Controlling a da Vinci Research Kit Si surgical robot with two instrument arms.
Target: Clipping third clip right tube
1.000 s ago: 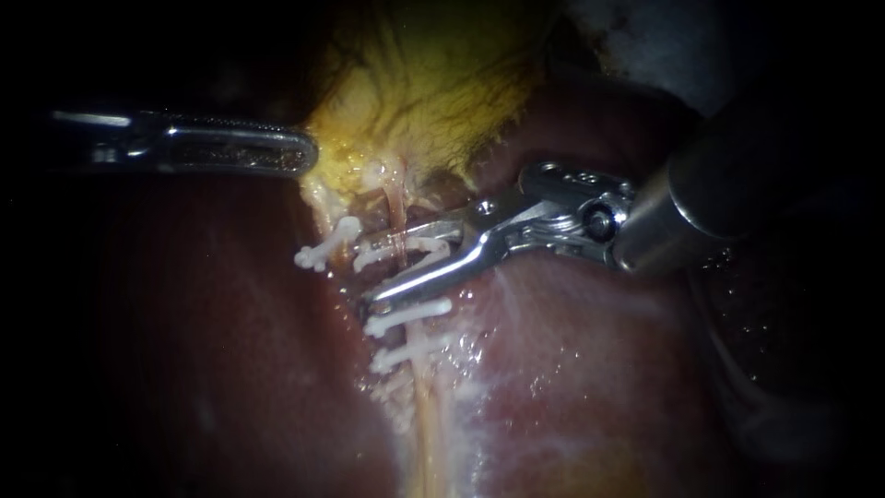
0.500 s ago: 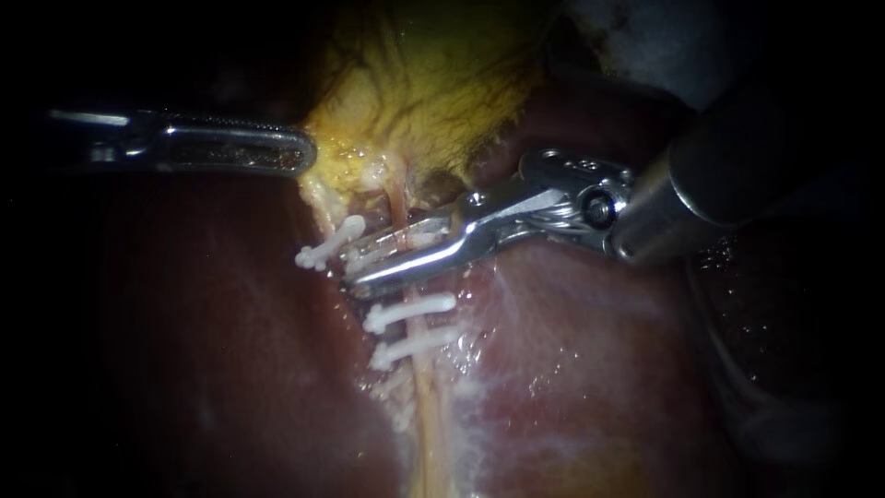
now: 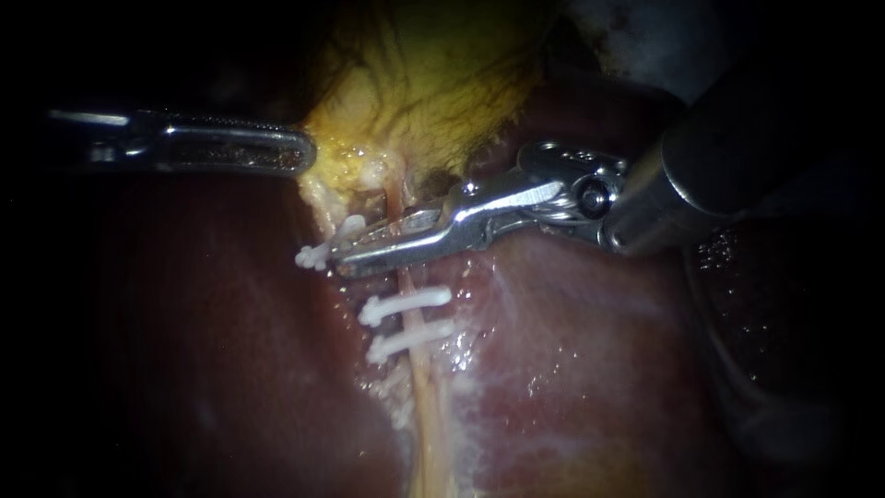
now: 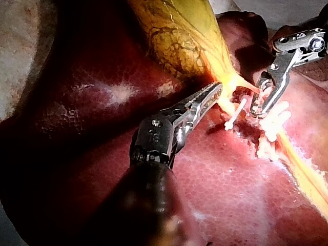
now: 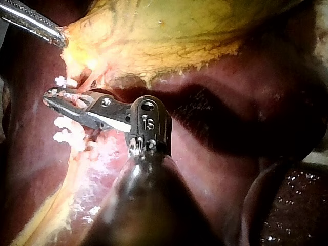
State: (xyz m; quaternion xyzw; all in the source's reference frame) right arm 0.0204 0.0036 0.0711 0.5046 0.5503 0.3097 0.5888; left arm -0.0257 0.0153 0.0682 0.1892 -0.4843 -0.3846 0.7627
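Though unclear from its wrist view, right tool (image 3: 348, 266) clamps tube (image 3: 426, 387) (endoscope view).

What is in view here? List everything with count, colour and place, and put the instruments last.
liver: one, dark red, lying under and around everything else.
gallbladder: one, yellow-green, above the clips.
tube: one, pale yellow, running from the gallbladder down over the liver.
clips: three showing, white; two lie across the tube below the right instrument, one sits beside its tip.
left instrument: one, silver, its tip at the gallbladder's lower edge.
right instrument: one, silver, shut on the tube just above the two clips.
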